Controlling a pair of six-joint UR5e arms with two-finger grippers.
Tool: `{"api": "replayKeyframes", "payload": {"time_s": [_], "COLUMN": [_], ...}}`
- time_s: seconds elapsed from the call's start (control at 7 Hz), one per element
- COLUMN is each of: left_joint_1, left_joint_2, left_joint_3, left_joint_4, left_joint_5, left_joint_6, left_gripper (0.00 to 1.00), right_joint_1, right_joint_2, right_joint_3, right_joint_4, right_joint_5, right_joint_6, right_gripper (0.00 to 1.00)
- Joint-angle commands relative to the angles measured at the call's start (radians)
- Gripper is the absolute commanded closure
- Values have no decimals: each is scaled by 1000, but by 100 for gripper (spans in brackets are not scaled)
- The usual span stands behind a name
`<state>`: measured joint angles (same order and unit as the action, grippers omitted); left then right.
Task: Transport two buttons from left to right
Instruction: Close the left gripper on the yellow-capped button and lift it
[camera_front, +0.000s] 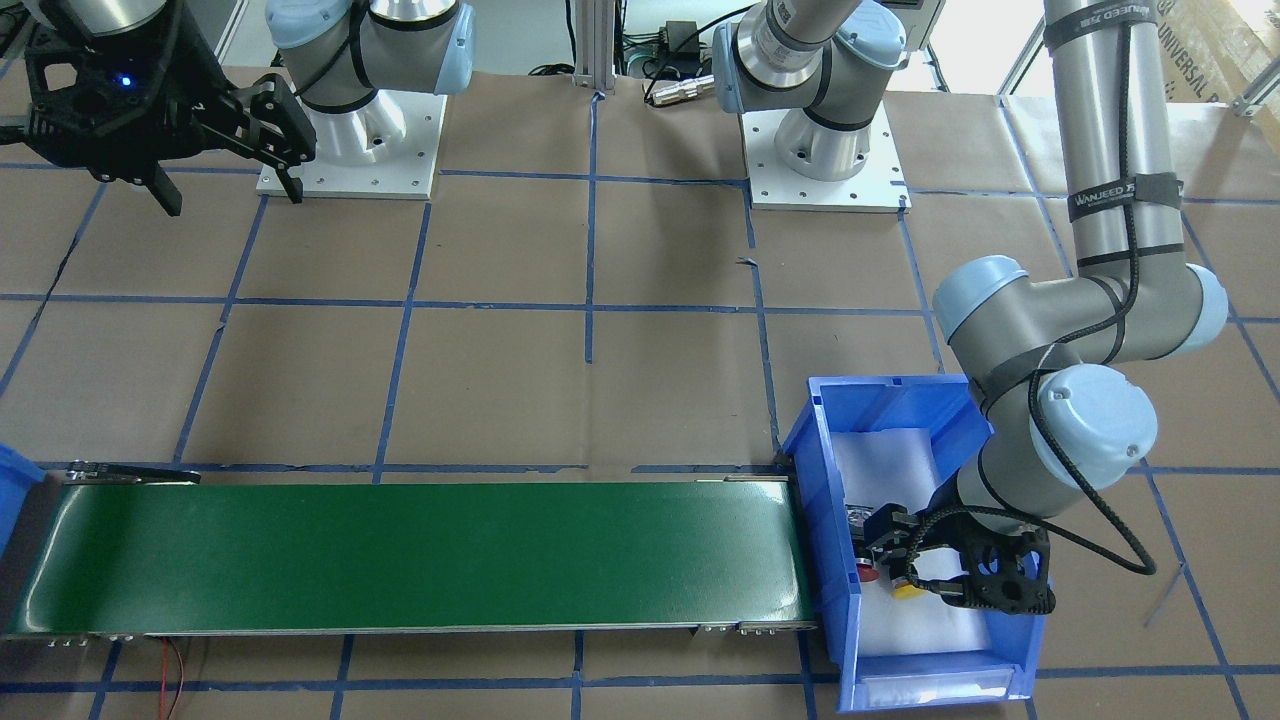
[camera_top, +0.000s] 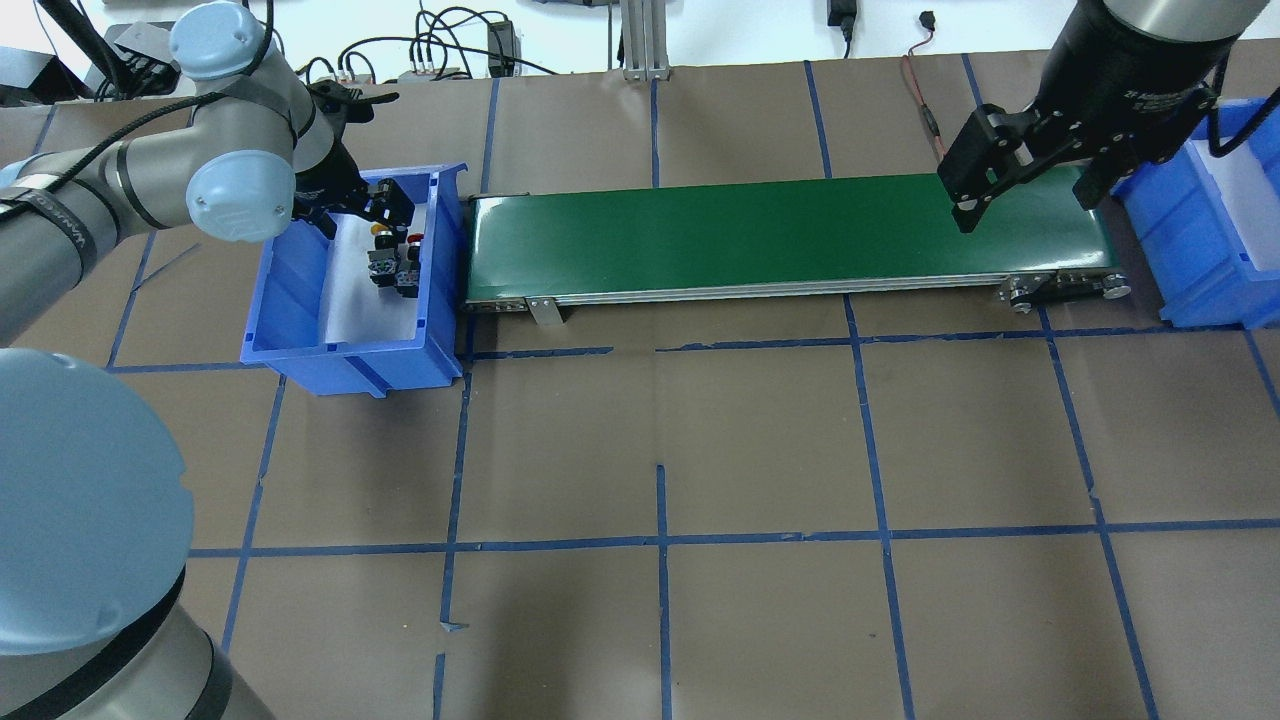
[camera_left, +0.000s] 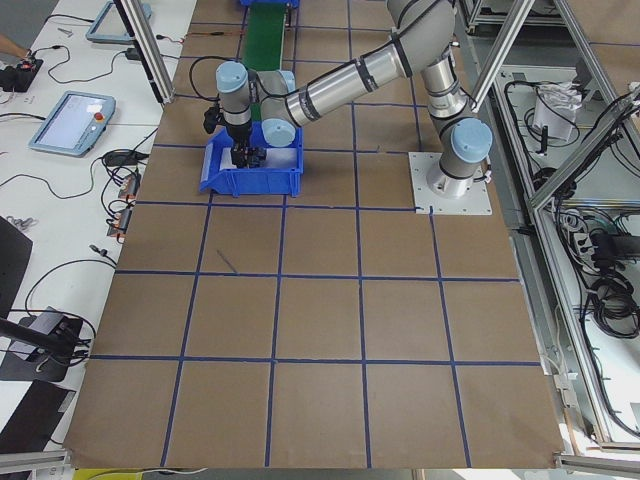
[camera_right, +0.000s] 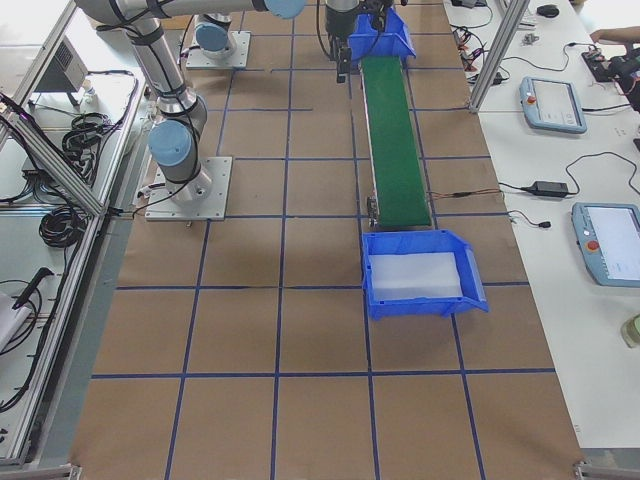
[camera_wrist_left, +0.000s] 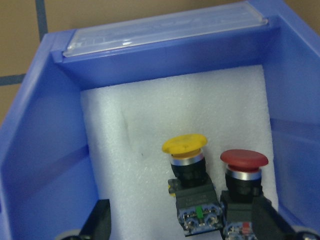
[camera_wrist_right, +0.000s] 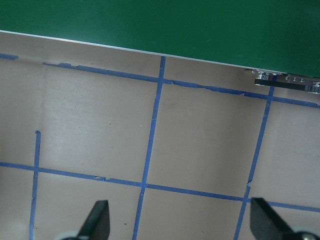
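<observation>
Left wrist-mounted view: left gripper (camera_wrist_left: 185, 227), jaws wide, hangs in the blue bin (camera_wrist_left: 45, 150); yellow button (camera_wrist_left: 186, 165) and red button (camera_wrist_left: 244, 172) lie side by side between its fingers (camera_wrist_left: 99, 224), caps pointing away; right gripper (camera_wrist_right: 181, 220), also wide, hovers far off.

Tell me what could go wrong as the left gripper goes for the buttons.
The yellow button and red button sit side by side between the fingers of the open left gripper, so closing might clamp both or tip one. The red one sits near the wall of the blue bin, which a finger could catch.
</observation>
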<state>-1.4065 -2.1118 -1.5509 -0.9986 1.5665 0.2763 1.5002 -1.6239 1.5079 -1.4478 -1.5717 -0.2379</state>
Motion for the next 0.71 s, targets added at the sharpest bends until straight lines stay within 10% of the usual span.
{"api": "replayKeyframes", "payload": {"time_s": [0.0,0.57], "left_joint_1": [3,3], "left_joint_2": [-20,-28], "left_joint_3": [2,0], "left_joint_4": [8,34], "left_joint_5": [1,0], "left_joint_6": [4,6], "left_gripper": [2,7], "right_joint_1": [0,0], "right_joint_2": [-1,-2], "right_joint_3": [0,0], "right_joint_4": [0,1], "right_joint_5": [-2,-1], "right_joint_6": [0,-1], "right_gripper": [0,0]}}
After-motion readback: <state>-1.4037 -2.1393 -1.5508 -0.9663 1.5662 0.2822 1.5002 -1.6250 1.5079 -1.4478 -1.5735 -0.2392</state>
